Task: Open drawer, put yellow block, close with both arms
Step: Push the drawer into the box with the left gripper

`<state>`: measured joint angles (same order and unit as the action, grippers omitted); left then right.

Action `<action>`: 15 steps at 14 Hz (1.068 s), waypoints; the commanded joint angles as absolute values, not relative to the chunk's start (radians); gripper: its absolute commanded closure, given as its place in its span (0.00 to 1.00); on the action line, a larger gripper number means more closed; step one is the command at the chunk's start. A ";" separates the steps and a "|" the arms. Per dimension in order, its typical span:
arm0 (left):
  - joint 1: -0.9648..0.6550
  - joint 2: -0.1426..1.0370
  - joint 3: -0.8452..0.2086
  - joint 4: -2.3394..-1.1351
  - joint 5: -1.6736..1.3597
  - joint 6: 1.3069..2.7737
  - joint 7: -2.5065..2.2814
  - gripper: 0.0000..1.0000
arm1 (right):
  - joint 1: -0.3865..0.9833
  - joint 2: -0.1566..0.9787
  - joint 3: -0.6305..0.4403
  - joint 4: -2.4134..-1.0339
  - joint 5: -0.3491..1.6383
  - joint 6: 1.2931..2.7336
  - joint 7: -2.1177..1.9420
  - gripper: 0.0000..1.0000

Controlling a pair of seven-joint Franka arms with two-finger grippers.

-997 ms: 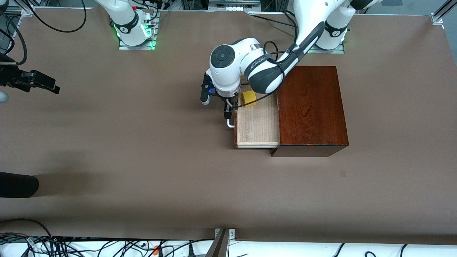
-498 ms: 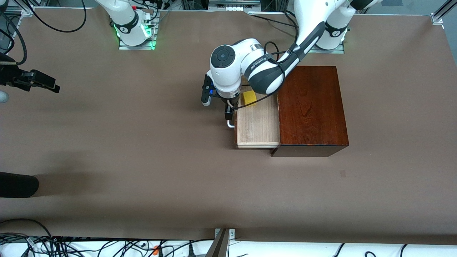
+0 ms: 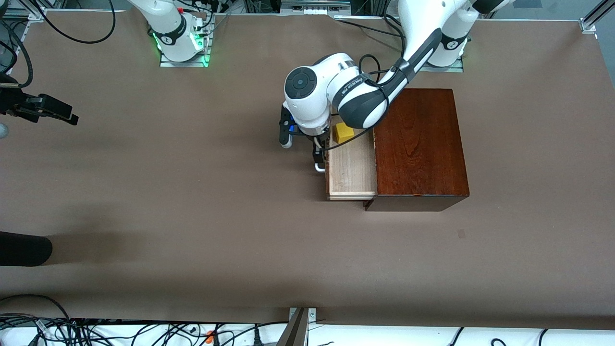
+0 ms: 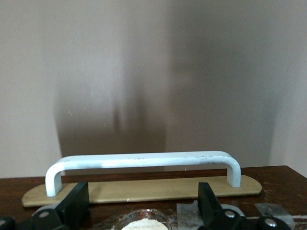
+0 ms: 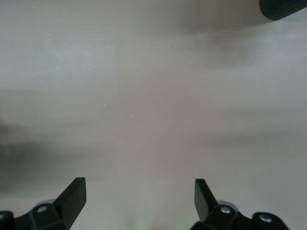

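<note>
The drawer (image 3: 350,173) stands partly out of the mahogany box (image 3: 418,144), its pale tray showing. The yellow block (image 3: 343,133) lies in the tray at the corner nearest the arms' bases, half under the left arm's wrist. My left gripper (image 3: 319,153) is at the drawer's front, right by the white handle (image 3: 319,167). In the left wrist view the left gripper (image 4: 142,201) is open, its fingers (image 4: 76,203) spread against the dark front just short of the handle (image 4: 144,160). My right gripper (image 3: 48,108) waits over the right arm's end of the table, open (image 5: 139,194) with nothing between its fingers.
A dark rounded object (image 3: 24,248) pokes in at the right arm's end of the table, near the front camera. Cables (image 3: 96,331) lie along the table's front edge. Bare brown table surrounds the box.
The drawer has slid some way into the box, with the left gripper moving along at its front and the yellow block riding inside. The right gripper has barely shifted.
</note>
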<state>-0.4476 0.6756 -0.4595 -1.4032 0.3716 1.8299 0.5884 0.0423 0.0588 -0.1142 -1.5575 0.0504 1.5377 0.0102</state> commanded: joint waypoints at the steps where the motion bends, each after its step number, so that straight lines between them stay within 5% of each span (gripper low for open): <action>1: -0.457 0.650 -0.442 -1.414 0.451 1.746 0.526 0.00 | 0.038 0.054 -0.117 -1.559 0.049 1.525 -0.008 0.00; 15: -0.417 0.584 -0.440 -1.508 0.489 1.635 0.525 0.00 | 0.040 0.054 -0.118 -1.559 0.051 1.513 -0.006 0.00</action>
<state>-0.4381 0.6483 -0.4418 -1.4311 0.4655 1.6616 0.5313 0.0421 0.0589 -0.1153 -1.5575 0.0504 1.5251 0.0102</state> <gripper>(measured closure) 0.000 0.000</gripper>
